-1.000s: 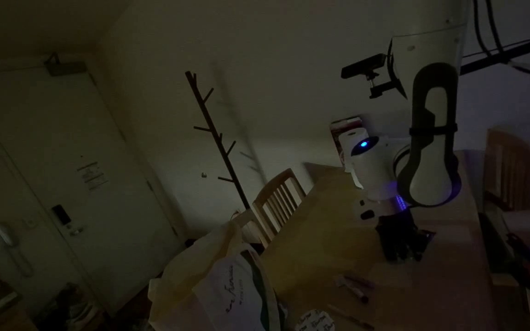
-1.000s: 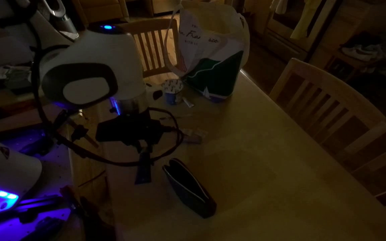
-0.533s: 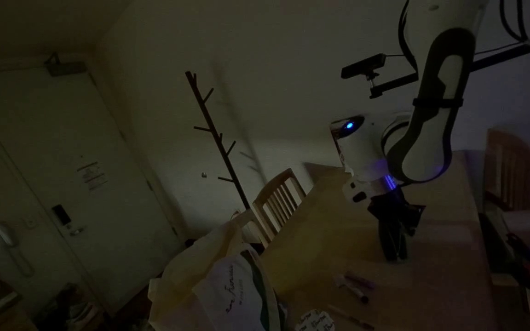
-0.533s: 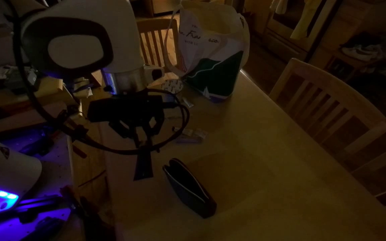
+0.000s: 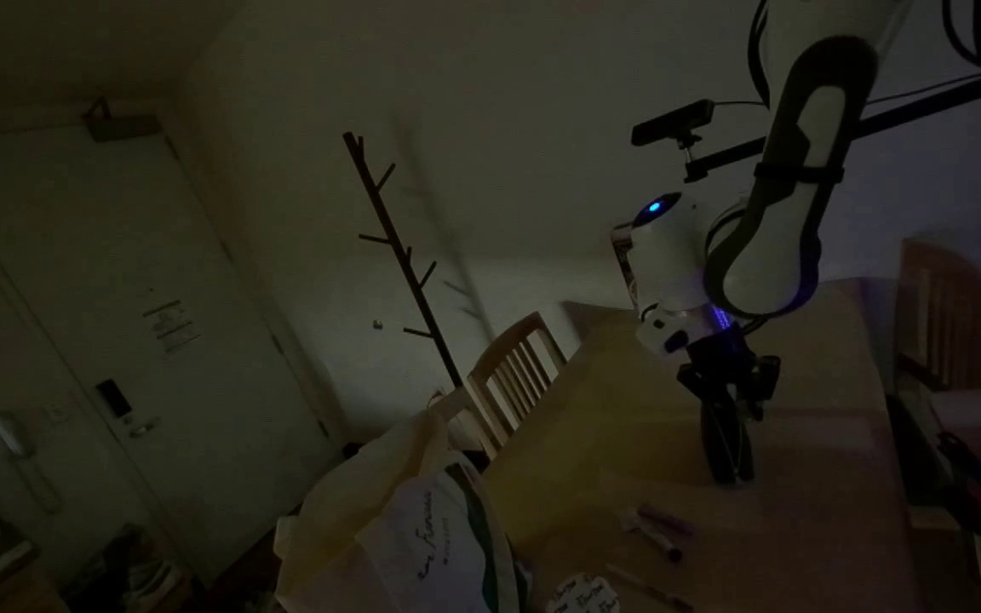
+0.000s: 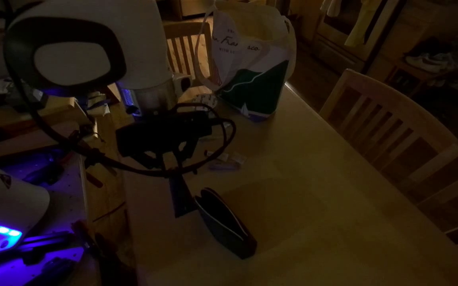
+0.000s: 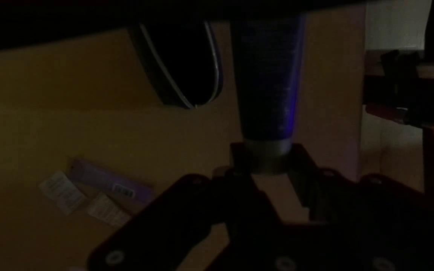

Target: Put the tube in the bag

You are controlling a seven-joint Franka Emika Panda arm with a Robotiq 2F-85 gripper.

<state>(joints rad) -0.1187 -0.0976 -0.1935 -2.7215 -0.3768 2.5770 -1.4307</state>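
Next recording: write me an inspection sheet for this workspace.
Surface: wooden table, dimly lit; spills can't be judged.
Job's things: tube, held outside the dark pouch, likely the bag, which is open on the table.
Clutter: purple packet, paper slips, lidded tub, tote bag.
Tool: closed on the tube's capped end.
Cables: black cable looped near the tool; contact unclear.
Surroundings: chairs, coat stand, door.

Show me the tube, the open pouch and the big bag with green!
Tube (image 7: 268,84), in the wrist view: its dark body.
Open pouch (image 6: 224,233), in an exterior view: its dark outer side.
Big bag (image 6: 261,85), in an exterior view: its green part.
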